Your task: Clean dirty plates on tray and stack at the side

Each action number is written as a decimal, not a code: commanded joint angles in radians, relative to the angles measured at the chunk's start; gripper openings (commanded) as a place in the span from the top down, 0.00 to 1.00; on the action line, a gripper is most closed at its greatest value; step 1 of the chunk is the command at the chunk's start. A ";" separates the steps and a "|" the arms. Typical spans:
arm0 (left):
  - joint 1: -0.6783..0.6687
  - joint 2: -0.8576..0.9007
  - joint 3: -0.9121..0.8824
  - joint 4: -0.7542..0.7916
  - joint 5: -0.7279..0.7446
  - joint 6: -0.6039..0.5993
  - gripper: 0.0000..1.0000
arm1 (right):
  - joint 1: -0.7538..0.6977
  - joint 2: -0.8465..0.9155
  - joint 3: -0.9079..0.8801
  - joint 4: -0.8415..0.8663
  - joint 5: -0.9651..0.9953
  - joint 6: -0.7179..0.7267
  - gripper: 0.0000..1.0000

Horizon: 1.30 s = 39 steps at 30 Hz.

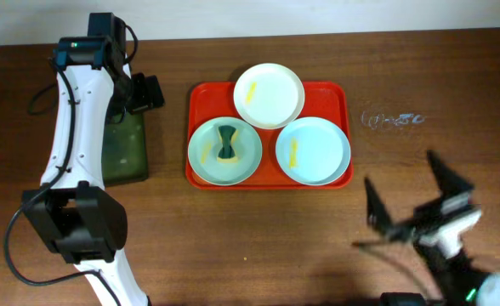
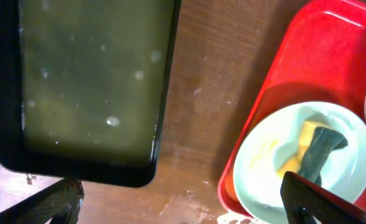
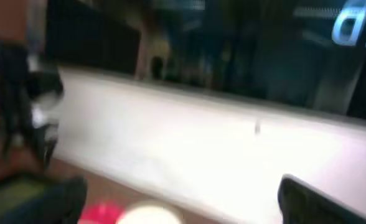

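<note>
- Cream-white plate (image 1: 269, 95) sits at the back of the red tray (image 1: 337, 93).
- Left mint plate (image 1: 207, 163) in front has a yellow-and-dark sponge (image 1: 225, 143) on it.
- Right mint plate (image 1: 313, 150) has a yellow smear.
- Left gripper (image 1: 145, 92) is over the dark green tray (image 1: 127, 157), just left of the plates, fingers wide apart, holding nothing.
- Right gripper (image 1: 411, 197) is well apart from the plates, front-right of the tray, spread wide, holding nothing.

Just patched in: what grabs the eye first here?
The red-orange tray mid-table, carrying three plates; the near-left plate holds a yellow-and-dark sponge. Left of it sits a dark green tray of murky liquid, and the right hand gapes open at the lower right.
</note>
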 commanded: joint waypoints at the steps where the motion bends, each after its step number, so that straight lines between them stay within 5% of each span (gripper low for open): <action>1: 0.002 0.004 -0.005 0.000 -0.006 0.005 0.01 | 0.000 0.354 0.349 -0.199 -0.164 -0.037 0.02; 4: 0.002 0.004 -0.005 0.000 -0.006 0.005 0.01 | 0.001 0.644 0.544 -0.282 -0.714 0.076 0.02; 5: 0.002 0.004 -0.005 -0.002 -0.006 0.005 0.01 | 0.008 0.737 0.565 -0.167 -0.863 0.090 0.02; 6: 0.002 0.004 -0.005 -0.002 -0.006 0.005 0.01 | 0.017 0.813 0.581 -0.077 -0.853 0.268 0.02; 7: 0.002 0.004 -0.005 -0.002 -0.006 0.005 0.01 | 0.028 0.884 0.597 -0.026 -0.785 0.462 0.02; 9: 0.002 0.004 -0.005 -0.003 -0.006 0.005 0.01 | 0.087 0.987 0.642 -0.063 -0.689 0.486 0.02; 12: 0.002 0.004 -0.005 -0.002 -0.006 0.005 0.01 | 0.197 1.099 0.773 -0.419 -0.183 0.439 0.20; 15: 0.002 0.004 -0.005 0.002 -0.006 0.005 0.01 | 0.328 1.297 1.002 -0.757 0.153 0.346 0.20; 17: 0.002 0.004 -0.005 0.008 -0.006 0.004 0.01 | 0.375 1.445 1.151 -0.909 0.152 0.288 0.19; 18: 0.002 0.004 -0.005 0.008 -0.006 0.004 0.01 | 0.395 1.513 1.199 -0.943 0.151 0.271 0.09; 22: 0.002 0.004 -0.005 -0.004 -0.006 0.005 0.01 | 0.455 1.663 1.209 -0.888 0.148 0.272 0.00; 23: 0.002 0.004 -0.005 -0.008 -0.005 0.004 0.01 | 0.466 1.687 1.208 -0.871 0.149 0.271 0.04; 24: 0.002 0.004 -0.006 -0.008 -0.001 0.004 0.01 | 0.478 1.719 1.208 -0.846 0.153 0.272 0.30; 26: 0.002 0.004 -0.006 -0.008 -0.002 0.005 0.01 | 0.492 1.775 1.208 -0.827 0.208 0.272 0.52; 39: 0.002 0.043 -0.006 -0.009 0.019 0.005 0.01 | 0.498 1.932 1.205 -0.832 0.227 0.267 0.60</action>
